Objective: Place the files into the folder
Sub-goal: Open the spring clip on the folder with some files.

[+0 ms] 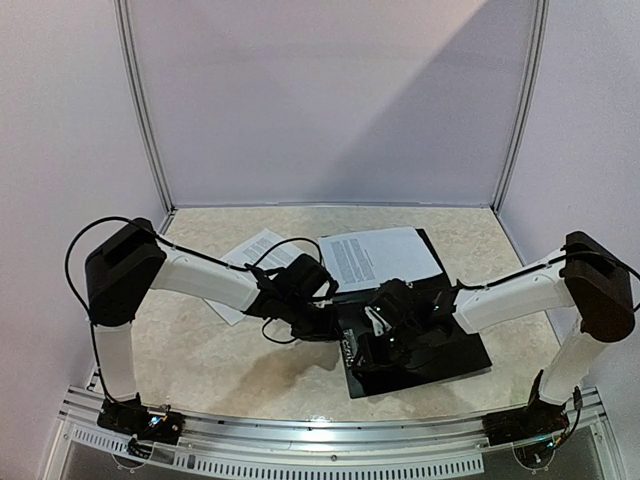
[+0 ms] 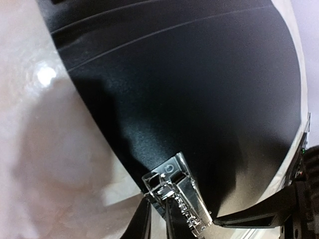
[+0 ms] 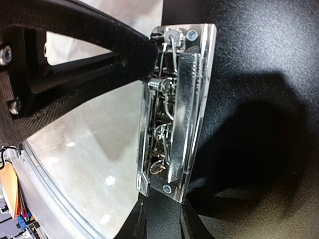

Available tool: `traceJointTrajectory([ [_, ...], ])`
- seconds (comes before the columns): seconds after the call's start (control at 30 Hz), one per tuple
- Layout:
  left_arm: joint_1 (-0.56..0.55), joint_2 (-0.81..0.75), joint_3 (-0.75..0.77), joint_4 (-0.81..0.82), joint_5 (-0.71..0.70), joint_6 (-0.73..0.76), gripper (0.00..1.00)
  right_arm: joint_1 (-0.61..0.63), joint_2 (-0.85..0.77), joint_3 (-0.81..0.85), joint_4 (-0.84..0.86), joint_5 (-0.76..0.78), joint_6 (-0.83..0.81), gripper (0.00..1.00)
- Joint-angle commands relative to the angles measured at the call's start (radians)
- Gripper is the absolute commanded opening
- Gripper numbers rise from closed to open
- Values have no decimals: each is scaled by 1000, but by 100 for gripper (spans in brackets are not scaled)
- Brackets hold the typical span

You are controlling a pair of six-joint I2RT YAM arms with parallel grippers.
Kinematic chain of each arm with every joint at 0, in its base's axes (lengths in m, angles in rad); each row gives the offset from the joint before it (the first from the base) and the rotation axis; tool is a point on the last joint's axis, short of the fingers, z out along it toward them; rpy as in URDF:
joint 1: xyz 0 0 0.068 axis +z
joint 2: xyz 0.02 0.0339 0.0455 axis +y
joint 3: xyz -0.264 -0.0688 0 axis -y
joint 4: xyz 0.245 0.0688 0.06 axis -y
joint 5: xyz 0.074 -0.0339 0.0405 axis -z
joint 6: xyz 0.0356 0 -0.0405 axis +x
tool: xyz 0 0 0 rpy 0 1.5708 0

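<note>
Showing the left gripper and the right gripper set at opposite ends of the metal clip inside the black folder, which lay flat on the marbled table, right of centre. One printed sheet of the files rested on the folder's far part. A second sheet lay on the table just left of it, partly under the left arm. The left jaws stood narrowly parted, and the right jaws straddled the clip's end. Whether either pinched the clip could not be told.
</note>
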Motion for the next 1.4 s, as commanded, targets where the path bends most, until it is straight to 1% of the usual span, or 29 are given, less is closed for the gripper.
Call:
traceJointTrajectory([
  [0.0, 14, 39, -1, 3, 6, -7, 9, 9, 26, 26, 31, 3, 13, 21],
  [0.3, 16, 35, -23, 3, 0, -26, 0, 8, 61, 39, 83, -15, 32, 14],
  [0.47, 15, 32, -47, 22, 9, -59, 0, 8, 74, 44, 102, -27, 39, 13],
  [0.57, 14, 16, -75, 35, 10, -104, 0, 8, 72, 46, 115, -36, 48, 13],
  [0.73, 0, -36, -146, 60, -5, -213, 0, 9, 74, 59, 121, -46, 56, 13],
  [0.93, -8, -124, -257, 95, -50, -394, 0, 22, 100, 89, 127, -70, 61, 13],
  [0.97, -9, -134, -267, 131, -53, -407, 0, 26, 108, 92, 131, -77, 62, 13],
  [1.03, -12, -151, -275, 141, -62, -430, 0, 31, 118, 95, 144, -94, 64, 13],
  [1.17, -26, -167, -264, 138, -71, -450, 0, 43, 123, 96, 155, -118, 63, 11],
  [1.23, -32, -167, -259, 135, -75, -456, 0, 50, 120, 97, 187, -129, 56, 10],
  [1.37, -39, -168, -260, 144, -73, -464, 0, 62, 98, 114, 170, -113, 39, 10],
])
